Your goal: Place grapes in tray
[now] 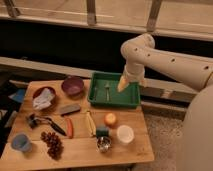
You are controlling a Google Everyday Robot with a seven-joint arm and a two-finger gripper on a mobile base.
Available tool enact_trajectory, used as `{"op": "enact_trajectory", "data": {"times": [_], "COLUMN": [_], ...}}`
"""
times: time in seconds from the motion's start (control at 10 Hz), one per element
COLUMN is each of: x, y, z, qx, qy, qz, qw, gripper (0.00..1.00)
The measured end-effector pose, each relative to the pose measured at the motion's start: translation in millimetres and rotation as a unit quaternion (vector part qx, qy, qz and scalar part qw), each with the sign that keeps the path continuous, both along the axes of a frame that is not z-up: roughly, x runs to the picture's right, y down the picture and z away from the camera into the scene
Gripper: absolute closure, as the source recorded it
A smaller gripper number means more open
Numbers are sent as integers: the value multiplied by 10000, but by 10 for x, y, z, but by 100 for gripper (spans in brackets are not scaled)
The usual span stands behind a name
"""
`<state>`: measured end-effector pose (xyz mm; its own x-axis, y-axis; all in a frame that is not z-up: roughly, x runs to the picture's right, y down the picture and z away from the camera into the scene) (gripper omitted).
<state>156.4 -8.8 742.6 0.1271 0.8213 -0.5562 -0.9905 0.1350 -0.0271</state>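
The grapes, a dark red-purple cluster, lie on the wooden table near its front left, beside a blue cup. The green tray stands at the table's back right with a fork lying in it. My gripper hangs from the white arm over the tray's right part, far from the grapes. It is open and I see nothing in it.
A purple bowl and a brown bowl holding a white cloth stand at the back left. Mid-table lie a grey block, a black tool, an orange-red stick, a yellow piece, an orange, a white cup and a metal cup.
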Motion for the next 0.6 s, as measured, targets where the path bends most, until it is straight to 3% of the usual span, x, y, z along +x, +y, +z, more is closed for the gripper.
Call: {"op": "enact_trajectory", "data": {"times": [0.6], "x": [5], "y": [3], "z": [3], "qx": [-1], "qy": [4], "qz": [-2], "qw": [10000], "gripper": [20]}}
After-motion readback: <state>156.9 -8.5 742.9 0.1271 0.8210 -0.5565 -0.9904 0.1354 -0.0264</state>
